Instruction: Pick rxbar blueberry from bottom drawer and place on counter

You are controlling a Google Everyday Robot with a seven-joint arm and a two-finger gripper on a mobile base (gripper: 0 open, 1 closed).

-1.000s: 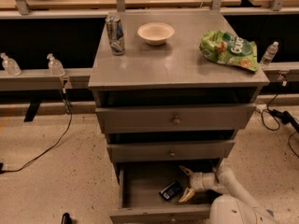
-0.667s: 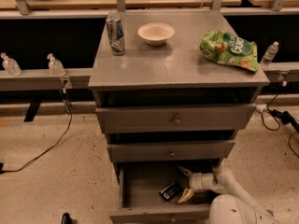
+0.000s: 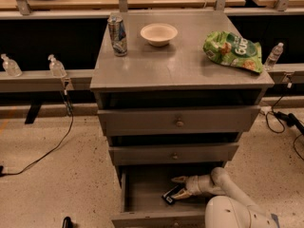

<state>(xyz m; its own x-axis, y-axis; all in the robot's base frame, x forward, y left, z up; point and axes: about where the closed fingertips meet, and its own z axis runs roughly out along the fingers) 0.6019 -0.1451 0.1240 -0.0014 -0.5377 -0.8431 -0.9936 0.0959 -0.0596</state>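
Observation:
The bottom drawer stands pulled open under the two closed grey drawer fronts. The rxbar blueberry, a small dark flat bar, lies on the drawer floor near the middle. My gripper reaches into the drawer from the right, with its white arm behind it. Its two tan fingers are spread, one above the bar and one at the bar's right end. The bar rests on the drawer floor. The grey counter is the cabinet's broad top.
On the counter stand a drink can at back left, a cream bowl at back middle and a green chip bag at right. Plastic bottles stand on the side ledges. Cables lie on the floor.

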